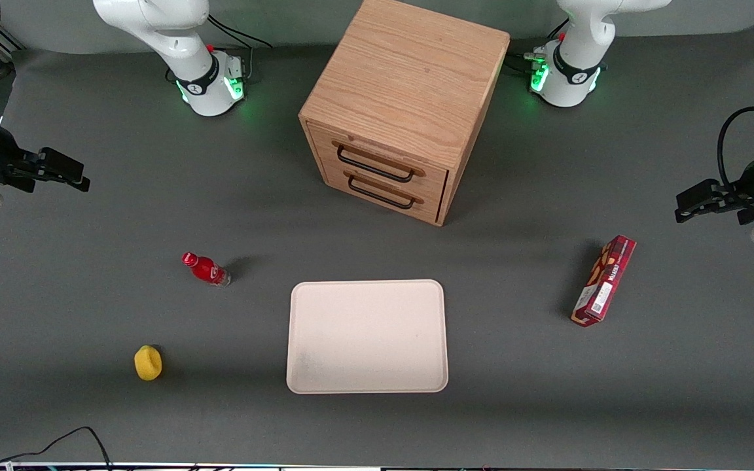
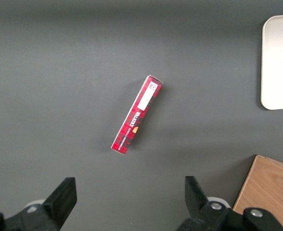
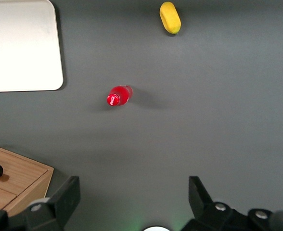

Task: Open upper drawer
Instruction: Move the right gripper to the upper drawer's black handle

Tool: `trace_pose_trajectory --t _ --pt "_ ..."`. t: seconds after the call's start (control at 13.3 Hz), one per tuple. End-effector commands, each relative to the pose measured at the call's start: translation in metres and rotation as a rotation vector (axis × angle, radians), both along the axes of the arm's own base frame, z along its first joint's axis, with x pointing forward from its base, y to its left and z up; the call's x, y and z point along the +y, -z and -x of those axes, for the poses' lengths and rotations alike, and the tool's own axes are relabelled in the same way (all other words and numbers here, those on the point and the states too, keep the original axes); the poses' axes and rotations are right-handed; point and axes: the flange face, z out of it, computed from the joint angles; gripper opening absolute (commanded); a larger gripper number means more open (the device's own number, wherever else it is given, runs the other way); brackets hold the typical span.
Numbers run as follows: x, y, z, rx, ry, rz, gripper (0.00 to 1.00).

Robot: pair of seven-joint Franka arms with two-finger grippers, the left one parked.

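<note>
Your gripper hung jaws wide apart, holding nothing, at the working arm's end of the table, well away from the upper drawer, which sat fully closed.

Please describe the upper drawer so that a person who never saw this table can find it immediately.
Find the light oak wooden cabinet standing on the grey table, farther from the front camera than the cream rectangular tray. Its front carries two closed drawers, one above the other, each with a thin black bar handle. The upper drawer is the top one, directly under the cabinet's top panel. The right arm's gripper hovers apart, fingers open.
</note>
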Motion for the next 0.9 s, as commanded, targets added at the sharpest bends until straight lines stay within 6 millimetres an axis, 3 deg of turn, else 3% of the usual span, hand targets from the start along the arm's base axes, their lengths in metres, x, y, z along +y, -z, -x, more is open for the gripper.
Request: trace_pose_trajectory --t 0.0,0.15,0.3,0.53,0.83 --pt "-0.002 -0.002 0.004 0.004 -0.019 0.005 1.00" --pt "-0.001 -0.003 0.002 0.000 -0.008 0.004 1.00" --pt "0.014 0.000 0.001 0.007 -0.041 -0.028 1.00" --pt "0.071 0.007 -0.003 0.005 -0.134 -0.049 1.00" --pt "0.175 0.022 0.007 0.020 -0.376 -0.179 1.00"
